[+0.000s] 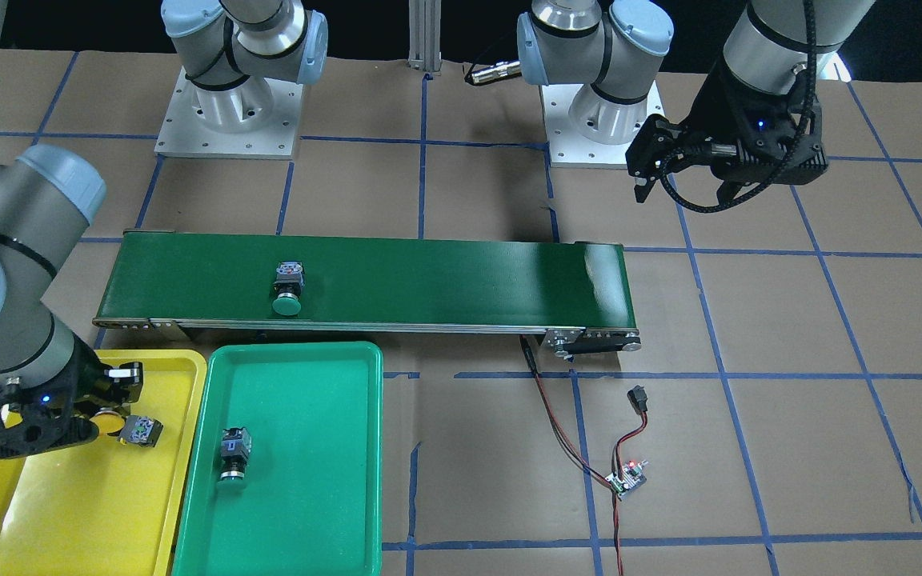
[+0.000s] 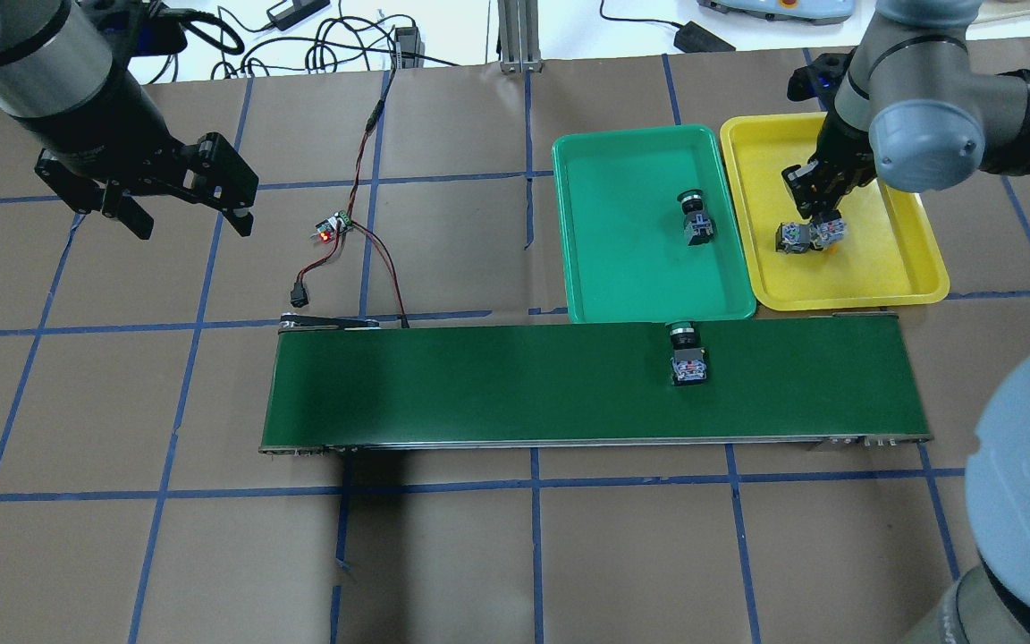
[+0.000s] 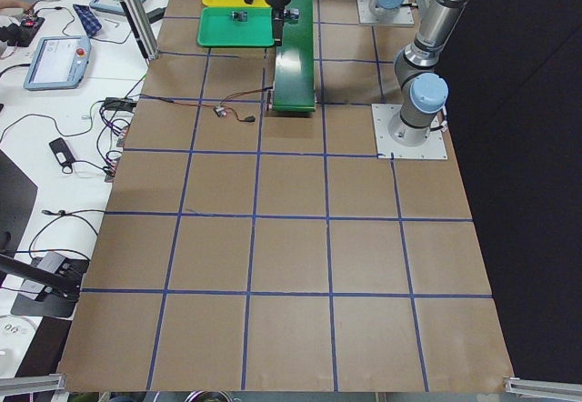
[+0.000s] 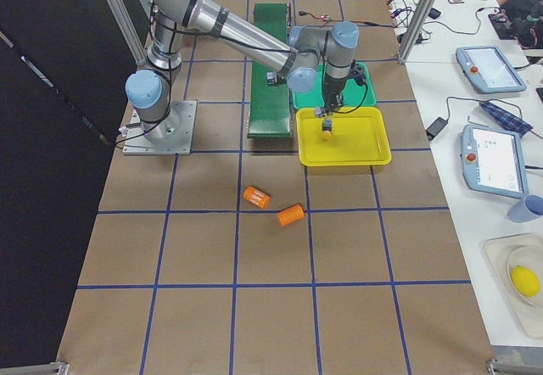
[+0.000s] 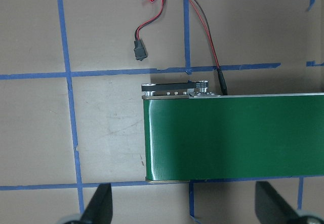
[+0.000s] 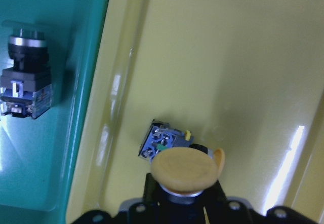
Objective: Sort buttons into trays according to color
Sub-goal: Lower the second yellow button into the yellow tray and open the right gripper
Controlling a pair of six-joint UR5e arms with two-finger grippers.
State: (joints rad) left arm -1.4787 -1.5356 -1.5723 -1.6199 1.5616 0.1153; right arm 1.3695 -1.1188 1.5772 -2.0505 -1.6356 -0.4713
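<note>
Overhead exterior view, reading from its left: the left gripper [image 2: 190, 224] hangs over bare table with its fingers spread and nothing between them. It is well apart from everything we care about, so we expect little trouble there unless it snags the wires of the small controller board [image 2: 333, 228] nearby. The conveyor belt [image 2: 497, 385] carries the green button on the belt [image 2: 688, 358], which lies on its side with its cap right at the belt edge nearest the green tray [image 2: 622, 268]. We cannot tell whether the belt is running; if it is, the button could ride to an end and drop off before an arm gets to it. A careless grasp on the round cap rather than the blocky body could also flick it off that edge. The green button in the green tray [image 2: 696, 220] lies where it belongs. Furthest right, over the yellow tray [image 2: 890, 268], the right gripper [image 2: 817, 215] is clamped on the held yellow button [image 6: 183, 172]. The right wrist-mounted camera shows the lying yellow button [image 6: 161, 143] directly beneath it, so close that we cannot tell whether they touch. That is our main worry: released here, the held one may land on its neighbour, topple and roll on its cap, or knock the other towards the tray wall. We judge the raised rim should keep both in.
</note>
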